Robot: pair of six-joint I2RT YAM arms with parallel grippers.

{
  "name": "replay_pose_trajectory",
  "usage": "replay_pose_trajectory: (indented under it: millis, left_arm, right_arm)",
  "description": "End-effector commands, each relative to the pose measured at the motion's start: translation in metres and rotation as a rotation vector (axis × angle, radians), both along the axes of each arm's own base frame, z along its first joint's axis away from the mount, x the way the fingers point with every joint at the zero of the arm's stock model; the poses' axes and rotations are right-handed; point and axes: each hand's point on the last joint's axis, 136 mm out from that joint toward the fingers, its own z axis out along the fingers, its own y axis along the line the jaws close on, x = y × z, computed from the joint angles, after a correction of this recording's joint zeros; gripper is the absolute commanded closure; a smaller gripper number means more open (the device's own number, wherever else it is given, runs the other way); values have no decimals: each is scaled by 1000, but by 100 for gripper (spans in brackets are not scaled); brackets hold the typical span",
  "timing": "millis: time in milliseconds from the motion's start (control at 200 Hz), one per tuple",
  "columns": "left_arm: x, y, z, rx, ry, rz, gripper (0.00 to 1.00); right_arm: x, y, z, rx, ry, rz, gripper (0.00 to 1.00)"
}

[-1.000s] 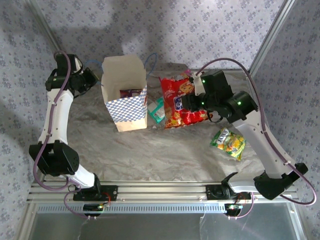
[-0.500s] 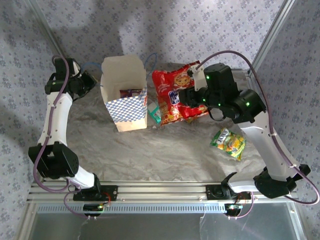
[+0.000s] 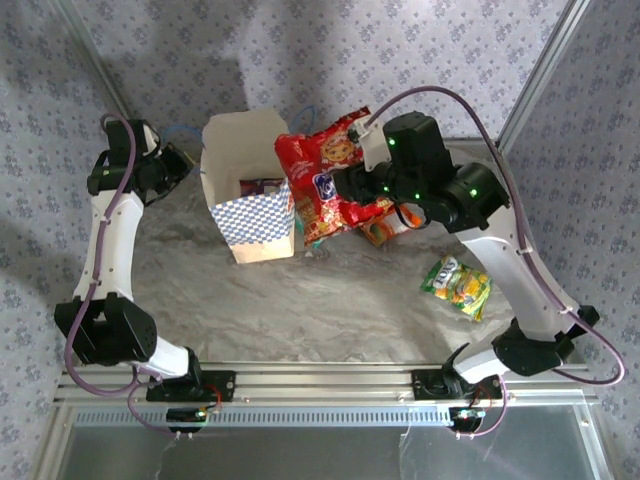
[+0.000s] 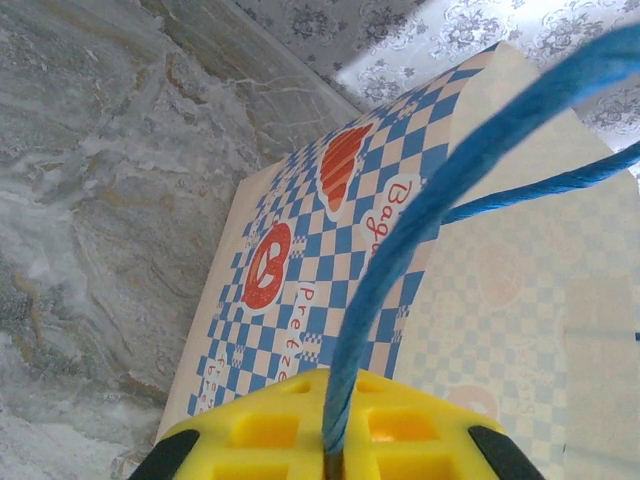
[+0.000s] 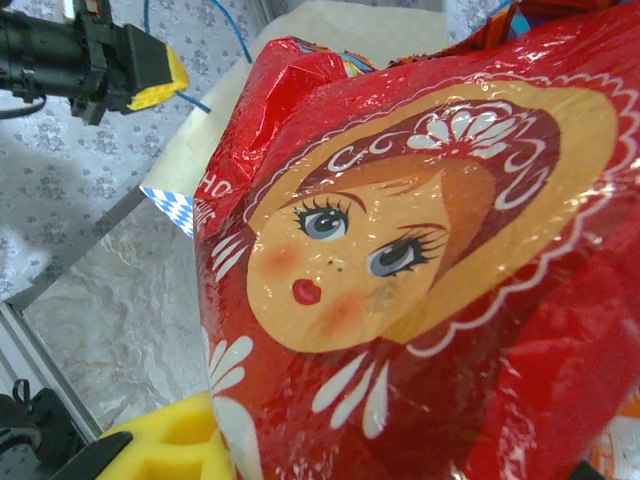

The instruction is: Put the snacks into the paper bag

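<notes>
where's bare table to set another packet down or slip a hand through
Widest bare marble: between the paper bag, the green-yellow packet and the near rail. A narrower strip lies between the left arm and the bag. Crowded: right of the bag, where the right gripper holds the red packet by an orange packet.

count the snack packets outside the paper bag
4: red packet in the right hand, orange packet just right of it, green-yellow packet lower right in the top view, small teal packet right of the bag, mostly hidden now. More may hide behind the red one.
</notes>
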Motion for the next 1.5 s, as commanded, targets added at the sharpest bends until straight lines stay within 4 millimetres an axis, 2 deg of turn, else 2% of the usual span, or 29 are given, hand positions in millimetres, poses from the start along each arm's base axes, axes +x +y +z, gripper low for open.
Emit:
replay_pose_trajectory:
  millis: [0, 335, 765, 905, 930, 1044, 1494]
  left_arm:
    - [-6, -2, 10, -24, -31, -7, 90]
    - [-8, -3, 6, -26, -25, -14, 90]
    - [-12, -6, 0, -39, -10, -22, 90]
    - [-8, -6, 3, -45, -36, -22, 90]
    - [-8, -5, 3, -44, -38, -21, 90]
    - [-8, -5, 5, -46, -41, -20, 90]
    - [-9, -5, 5, -56, -43, -26, 90]
  right_arm:
    - [2, 15, 81, 181, -225, 50, 100]
    - [21, 47, 95, 231, -243, 86, 100]
    - [45, 67, 113, 324, -267, 63, 100]
    - [56, 72, 117, 371, -251, 37, 100]
    - [57, 73, 124, 397, -267, 41, 100]
    - [63, 79, 130, 439, -268, 44, 100]
    - [88, 105, 119, 488, -242, 44, 100]
